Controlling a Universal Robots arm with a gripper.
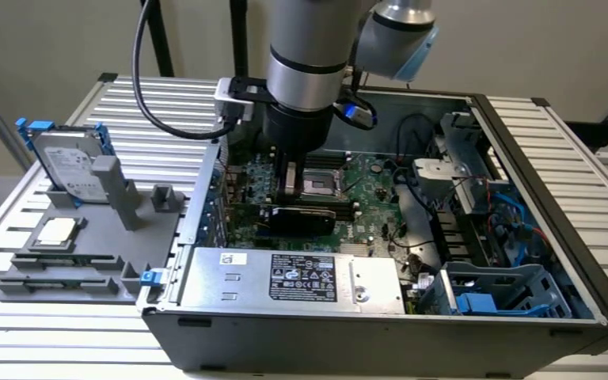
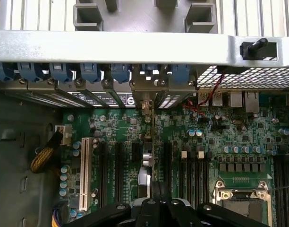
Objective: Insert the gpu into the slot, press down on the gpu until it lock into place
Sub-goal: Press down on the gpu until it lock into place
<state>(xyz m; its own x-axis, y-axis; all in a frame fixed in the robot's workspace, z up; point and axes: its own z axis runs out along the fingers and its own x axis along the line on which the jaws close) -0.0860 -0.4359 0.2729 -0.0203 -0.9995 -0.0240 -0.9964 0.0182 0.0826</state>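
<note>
The gpu (image 1: pixel 302 219) is a thin black card standing on edge on the green motherboard inside the open computer case. In the wrist view I look straight down on the gpu (image 2: pixel 153 142) as a narrow line running from the rear bracket towards my fingers. My gripper (image 1: pixel 286 198) reaches down into the case right above the card. In the wrist view the gripper (image 2: pixel 159 196) is shut, its black fingers together over the card's top edge. The slot is hidden under the card.
A silver power-supply box (image 1: pixel 294 277) lies along the case's front wall. The CPU socket (image 2: pixel 243 198) and black memory slots (image 2: pixel 191 175) sit beside the card. A blue drive cage (image 1: pixel 494 293) and cables fill the exterior view's right. A hard drive (image 1: pixel 66 162) stands on a grey fixture outside.
</note>
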